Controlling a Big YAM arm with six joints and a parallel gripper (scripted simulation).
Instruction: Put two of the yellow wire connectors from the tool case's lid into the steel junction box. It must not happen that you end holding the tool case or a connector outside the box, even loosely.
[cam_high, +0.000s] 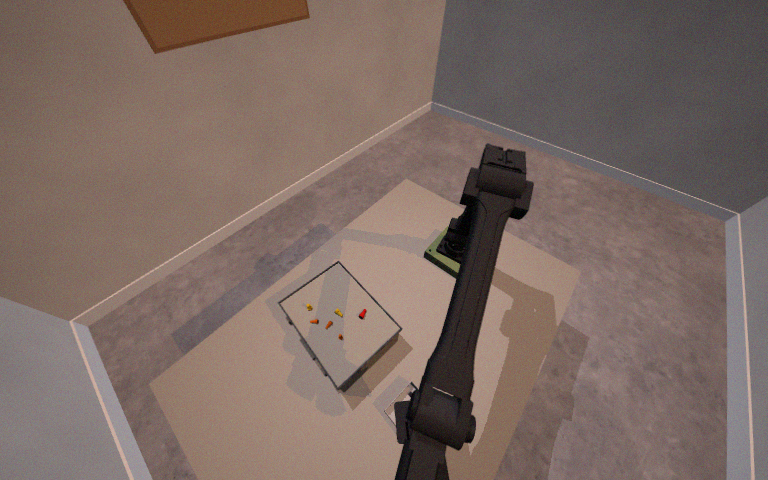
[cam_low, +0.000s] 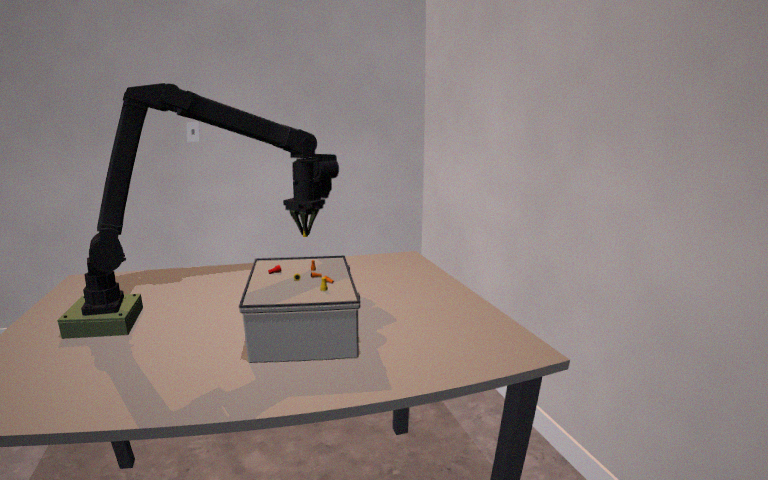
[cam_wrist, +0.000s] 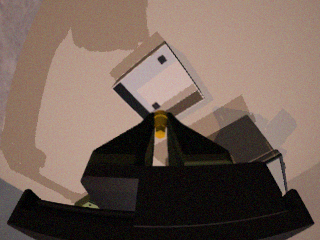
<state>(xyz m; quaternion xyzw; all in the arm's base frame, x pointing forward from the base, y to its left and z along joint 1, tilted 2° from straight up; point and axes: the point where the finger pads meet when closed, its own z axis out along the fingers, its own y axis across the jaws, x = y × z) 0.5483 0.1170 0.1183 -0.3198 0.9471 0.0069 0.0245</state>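
Note:
My gripper (cam_low: 304, 230) (cam_wrist: 160, 118) is shut on a yellow wire connector (cam_low: 305, 232) (cam_wrist: 160, 119) and hangs high above the table, beyond the far edge of the tool case. In the wrist view the steel junction box (cam_wrist: 150, 87) lies open below, just ahead of the fingertips. In the top view my arm hides most of the box (cam_high: 394, 391) and all of the gripper. The grey tool case (cam_low: 300, 339) (cam_high: 362, 350) has its lid (cam_low: 271, 291) shut flat. Two yellow connectors (cam_high: 308, 307) (cam_high: 338, 311) (cam_low: 296, 276) (cam_low: 323, 285) lie on the lid.
A red connector (cam_high: 362, 313) (cam_low: 274, 269) and three orange ones (cam_high: 329, 324) (cam_low: 312, 264) also lie on the lid. My green base (cam_high: 438, 254) (cam_low: 101, 322) stands at the table's (cam_low: 453, 339) left end. The case stands tall to one side of base and junction box.

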